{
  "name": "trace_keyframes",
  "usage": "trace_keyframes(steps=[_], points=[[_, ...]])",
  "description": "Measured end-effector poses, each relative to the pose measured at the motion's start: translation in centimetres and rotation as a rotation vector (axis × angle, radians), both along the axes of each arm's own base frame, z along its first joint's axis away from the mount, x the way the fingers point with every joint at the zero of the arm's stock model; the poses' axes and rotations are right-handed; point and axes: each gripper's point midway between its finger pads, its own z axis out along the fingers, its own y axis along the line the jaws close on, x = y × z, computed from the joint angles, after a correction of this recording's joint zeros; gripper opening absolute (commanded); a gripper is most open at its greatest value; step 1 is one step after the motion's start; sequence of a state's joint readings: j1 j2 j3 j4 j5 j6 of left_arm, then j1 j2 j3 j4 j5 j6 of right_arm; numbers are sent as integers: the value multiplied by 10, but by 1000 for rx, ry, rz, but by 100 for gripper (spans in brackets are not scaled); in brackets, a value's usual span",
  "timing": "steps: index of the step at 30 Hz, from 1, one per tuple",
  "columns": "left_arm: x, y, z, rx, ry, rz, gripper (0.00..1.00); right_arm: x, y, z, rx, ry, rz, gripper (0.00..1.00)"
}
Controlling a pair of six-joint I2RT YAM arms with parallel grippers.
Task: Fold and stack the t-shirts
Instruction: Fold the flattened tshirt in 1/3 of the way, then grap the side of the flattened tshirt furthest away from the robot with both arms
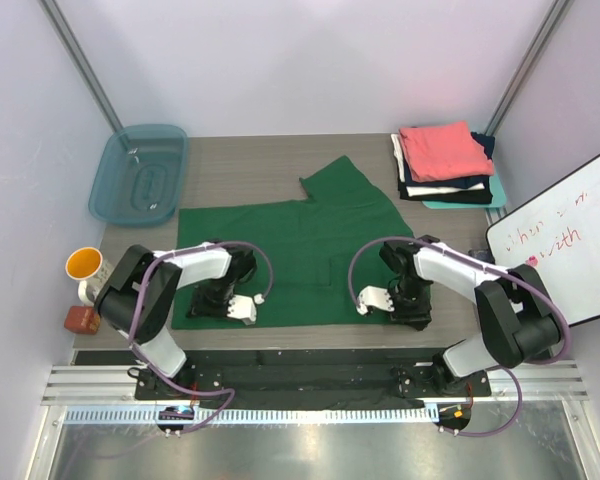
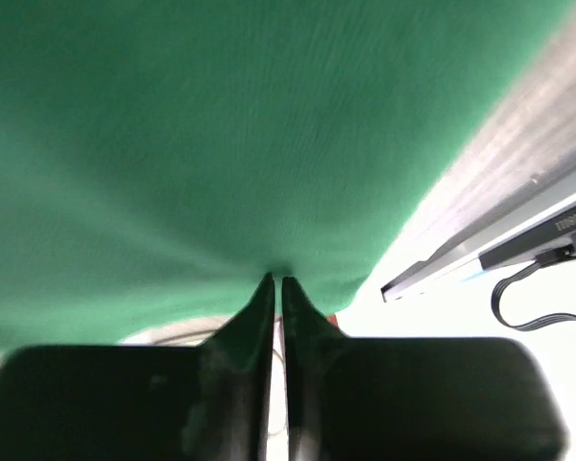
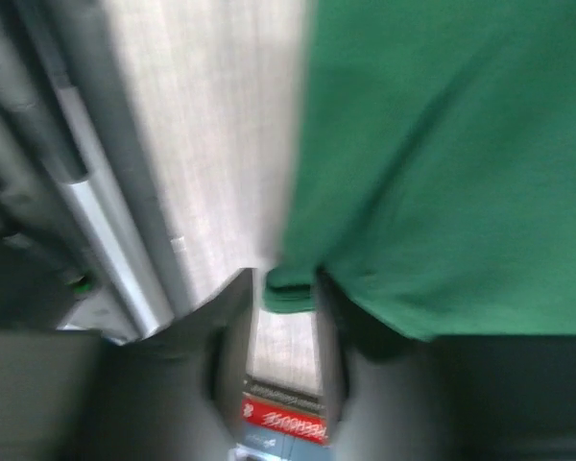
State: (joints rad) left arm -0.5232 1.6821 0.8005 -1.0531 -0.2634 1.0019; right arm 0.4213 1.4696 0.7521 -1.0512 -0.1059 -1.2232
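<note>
A dark green t-shirt [image 1: 300, 240] lies spread flat in the middle of the table, with one sleeve pointing toward the back. My left gripper [image 1: 212, 300] sits at its near left hem. In the left wrist view the left gripper [image 2: 276, 280] is shut, pinching the green cloth [image 2: 221, 125] at its tips. My right gripper [image 1: 410, 300] is at the near right hem. In the right wrist view its jaws [image 3: 280, 283] stand apart, and the shirt's corner [image 3: 293, 288] lies loose between them. A stack of folded t-shirts [image 1: 445, 160], coral-pink on top, rests at the back right.
A translucent teal tub [image 1: 140, 175] stands at the back left. An orange-lined mug [image 1: 85, 268] and a small red-brown block [image 1: 80, 318] sit at the left edge. A whiteboard [image 1: 565, 240] leans at the right. The metal rail [image 1: 310, 385] runs along the near edge.
</note>
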Motion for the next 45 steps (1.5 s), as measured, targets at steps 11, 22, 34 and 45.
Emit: trace_keyframes(steps=[11,22,34,45], points=[[68,-33,78,-165,-277,26,60,57,18,66,47,-168,-80,56],[236,-1,103,-247,-703,399,96,285,57,111,233,-637,-621,58],[325,3,48,-473,-612,296,87,461,71,134,364,-930,-953,66],[373,-15,45,-419,-458,-157,87,474,67,125,385,-969,-964,66]])
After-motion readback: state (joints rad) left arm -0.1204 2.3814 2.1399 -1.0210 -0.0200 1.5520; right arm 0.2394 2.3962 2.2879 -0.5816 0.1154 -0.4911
